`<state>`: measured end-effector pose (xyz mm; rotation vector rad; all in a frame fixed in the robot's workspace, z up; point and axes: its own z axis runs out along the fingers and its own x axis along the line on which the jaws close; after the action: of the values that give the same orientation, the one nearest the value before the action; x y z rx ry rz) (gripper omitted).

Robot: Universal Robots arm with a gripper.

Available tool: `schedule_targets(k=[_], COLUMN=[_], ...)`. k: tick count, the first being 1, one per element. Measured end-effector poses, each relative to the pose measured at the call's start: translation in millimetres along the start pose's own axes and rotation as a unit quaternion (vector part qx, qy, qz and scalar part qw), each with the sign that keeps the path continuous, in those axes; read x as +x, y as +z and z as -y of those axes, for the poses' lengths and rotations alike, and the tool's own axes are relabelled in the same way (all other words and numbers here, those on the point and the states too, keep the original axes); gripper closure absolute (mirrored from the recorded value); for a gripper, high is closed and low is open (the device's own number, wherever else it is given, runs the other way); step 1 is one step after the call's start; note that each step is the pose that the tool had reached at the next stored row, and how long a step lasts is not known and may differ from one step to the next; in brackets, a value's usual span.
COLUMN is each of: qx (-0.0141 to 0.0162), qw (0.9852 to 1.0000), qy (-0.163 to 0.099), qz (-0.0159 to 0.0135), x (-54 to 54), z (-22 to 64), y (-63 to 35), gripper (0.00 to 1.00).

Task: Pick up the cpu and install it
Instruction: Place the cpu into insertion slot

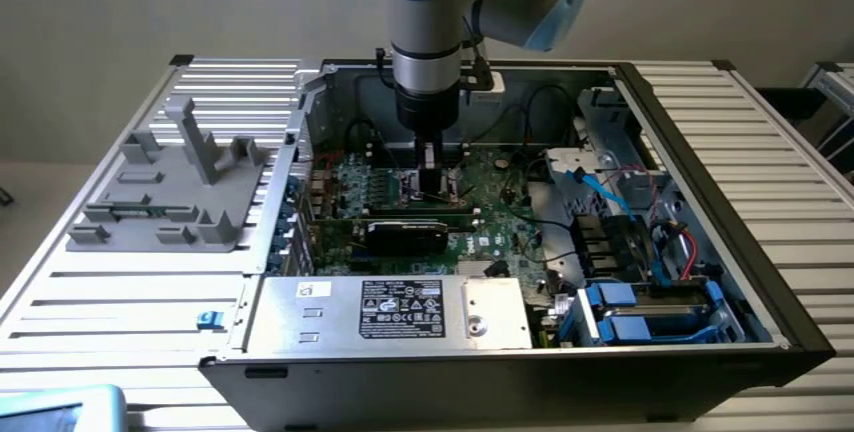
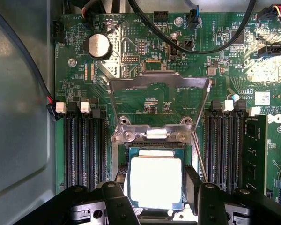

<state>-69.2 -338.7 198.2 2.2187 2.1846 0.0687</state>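
On a slatted metal worktop [image 1: 107, 292], inside an opened computer case [image 1: 787, 302], your claw [image 2: 155, 185] appears to clamp the cpu [image 2: 155, 180] by two opposite edges. The chip lies flat between the fingers, directly below the claw and square over the open socket [image 2: 150, 144].

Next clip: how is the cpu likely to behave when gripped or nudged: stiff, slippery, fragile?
The cpu looks like a flat, metal-topped square, so it is probably stiff and unlikely to roll. Its smooth, bright top suggests it may be slippery. It seems thin next to the socket frame, so it is likely light, offering little edge to grip.
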Motion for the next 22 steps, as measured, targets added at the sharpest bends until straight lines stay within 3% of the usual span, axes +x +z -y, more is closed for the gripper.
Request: schedule_targets(k=[5,11,22], qx=[-0.0005,-0.0032,-0.0032], qw=[1.0000,1.0000,1.0000], qy=[0.000,0.000,0.000], qz=[0.0001,-0.0001,-0.0001], x=[-0.1,-0.1,-1.0], z=[0.0,0.0,0.2], y=[0.2,2.0,2.5], gripper=[0.44,0.44,0.44])
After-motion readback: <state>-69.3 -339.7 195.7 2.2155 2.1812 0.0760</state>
